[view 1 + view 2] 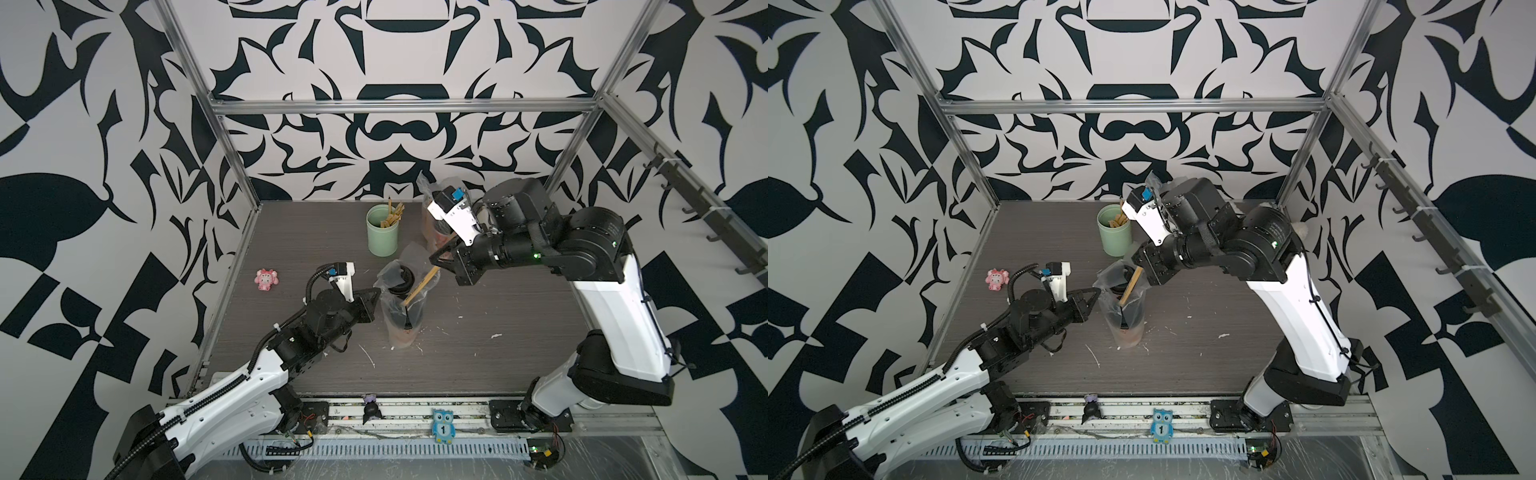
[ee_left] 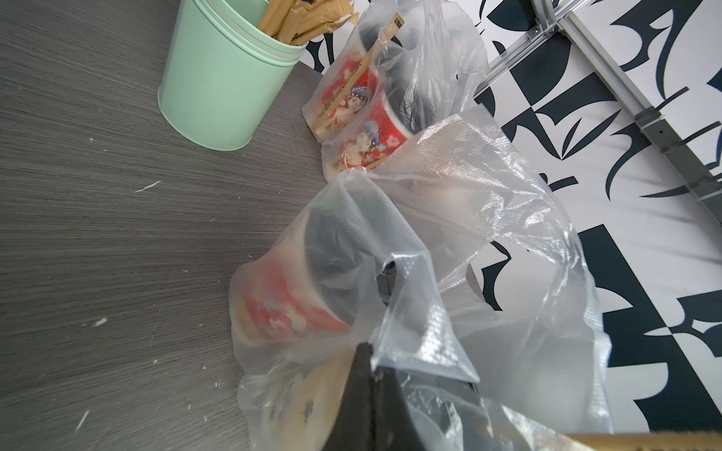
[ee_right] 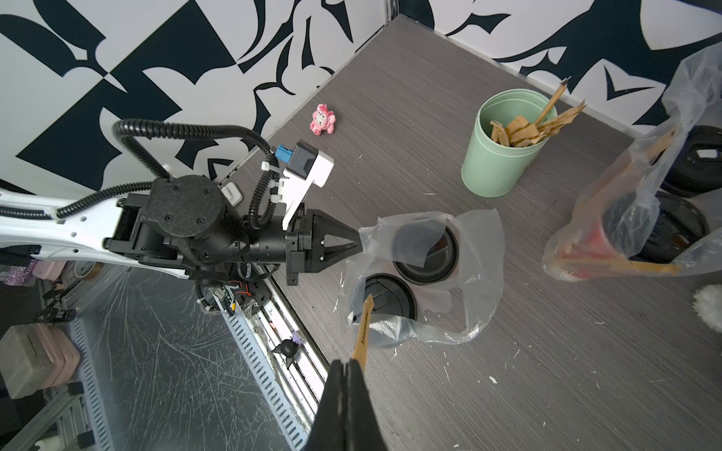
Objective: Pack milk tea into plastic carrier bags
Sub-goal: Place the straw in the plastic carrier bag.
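Nearly done, I'd say: four milk tea cups [image 3: 394, 289] bagged, two in rear bag [image 2: 422, 58] beside mint-green cup [image 1: 381, 239], two in front bag [image 3: 480, 250] nearer than that cup; left jaws pinch front bag's rim, right jaws grip wrapped straw [image 1: 422, 284] poking into it.

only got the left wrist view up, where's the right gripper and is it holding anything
Observer: The right gripper is just above the near bag, shut on a paper-wrapped straw.
Operator: how many cups in that bag, i can only make out one for sure
Observer: Two cups, both lidded. The right wrist view shows them side by side inside it.
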Tool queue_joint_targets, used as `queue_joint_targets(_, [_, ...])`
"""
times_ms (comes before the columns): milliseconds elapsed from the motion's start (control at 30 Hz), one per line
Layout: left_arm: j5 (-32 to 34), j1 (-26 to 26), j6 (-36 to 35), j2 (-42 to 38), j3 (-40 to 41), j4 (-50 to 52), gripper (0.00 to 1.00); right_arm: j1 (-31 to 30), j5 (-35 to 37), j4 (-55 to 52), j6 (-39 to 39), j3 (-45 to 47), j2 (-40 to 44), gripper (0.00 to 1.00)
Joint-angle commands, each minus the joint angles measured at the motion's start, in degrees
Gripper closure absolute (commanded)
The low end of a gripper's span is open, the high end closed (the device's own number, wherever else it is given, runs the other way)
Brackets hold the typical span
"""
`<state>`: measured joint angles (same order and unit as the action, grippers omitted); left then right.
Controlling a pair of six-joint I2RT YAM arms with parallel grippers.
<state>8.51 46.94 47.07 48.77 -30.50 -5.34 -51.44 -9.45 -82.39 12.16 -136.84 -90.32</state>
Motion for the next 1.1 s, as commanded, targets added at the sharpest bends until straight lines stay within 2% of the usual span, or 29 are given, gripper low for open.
queue_joint_targets(0, [-0.5,0.0,0.2,0.1,-0.5,-1.0,1.00,-0.6,-1.3,-1.0,1.3,-0.3,1.1,1.00])
queue_joint_targets(567, [-0.3,0.4,0.2,1.0,-0.4,-2.0,1.00,-2.0,-4.9,-5.4,1.9,-1.9,-1.1,1.00])
queue_joint_targets(1067, [-0.1,0.6,0.4,0.2,0.1,-1.8,1.00,-5.5,3.0,-3.8,-1.4,0.9,-4.2,1.00])
